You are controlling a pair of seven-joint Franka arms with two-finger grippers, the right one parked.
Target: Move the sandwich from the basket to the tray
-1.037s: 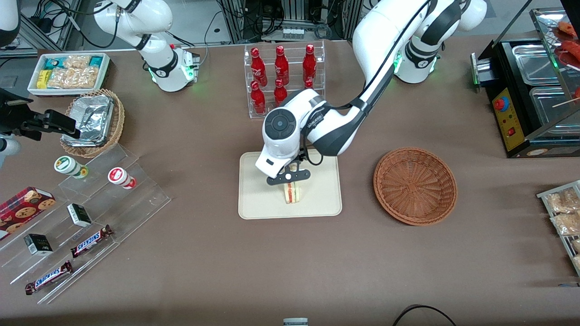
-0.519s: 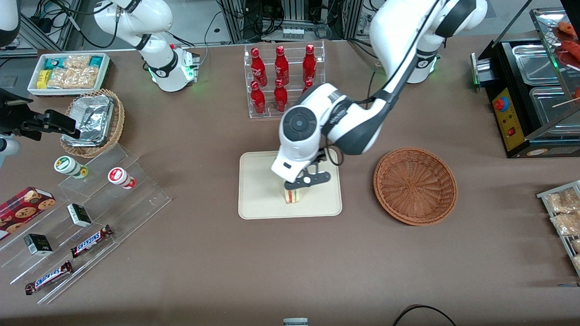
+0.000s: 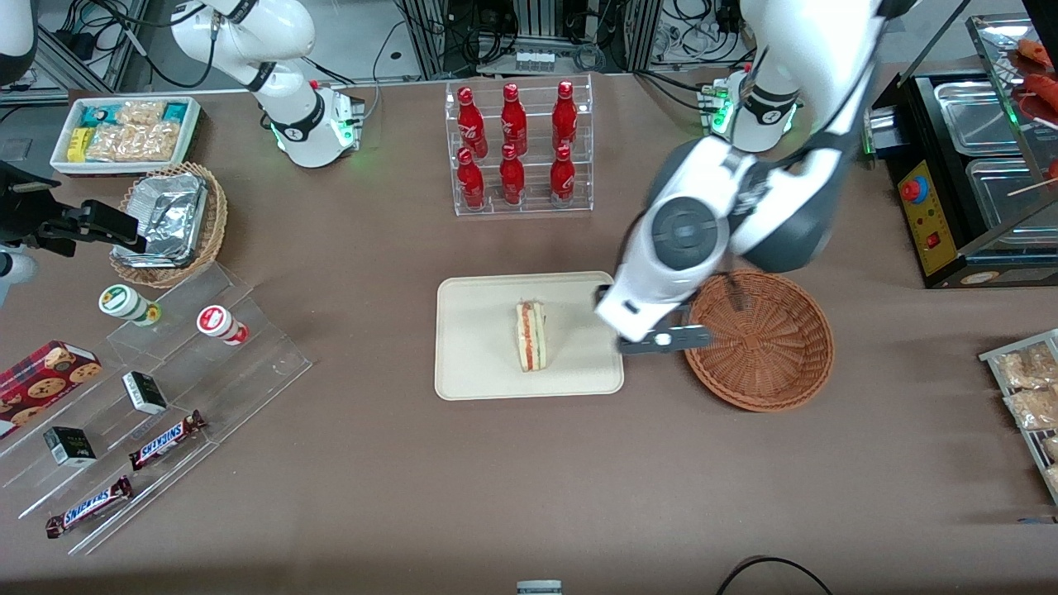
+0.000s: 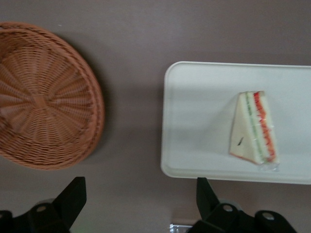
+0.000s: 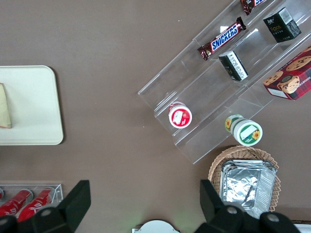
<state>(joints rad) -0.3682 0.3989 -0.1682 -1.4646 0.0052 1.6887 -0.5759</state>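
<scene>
The sandwich [image 3: 531,336] [image 4: 254,128], a white triangular wedge with red and green filling, lies on the cream tray [image 3: 479,364] [image 4: 194,121], free of any hold. The reddish-brown wicker basket [image 3: 769,347] [image 4: 43,97] stands empty beside the tray, toward the working arm's end. My left gripper [image 3: 661,340] [image 4: 141,199] hangs open above the bare tabletop between tray and basket, with nothing between its fingers [image 4: 73,196].
A clear rack of red bottles [image 3: 517,149] stands farther from the front camera than the tray. A black food warmer [image 3: 967,165] sits at the working arm's end. Acrylic steps with snacks [image 3: 149,397] and a foil-lined basket [image 3: 169,223] lie toward the parked arm's end.
The gripper moved away from the sandwich, which stays on the tray, rising and swinging sideways toward the basket.
</scene>
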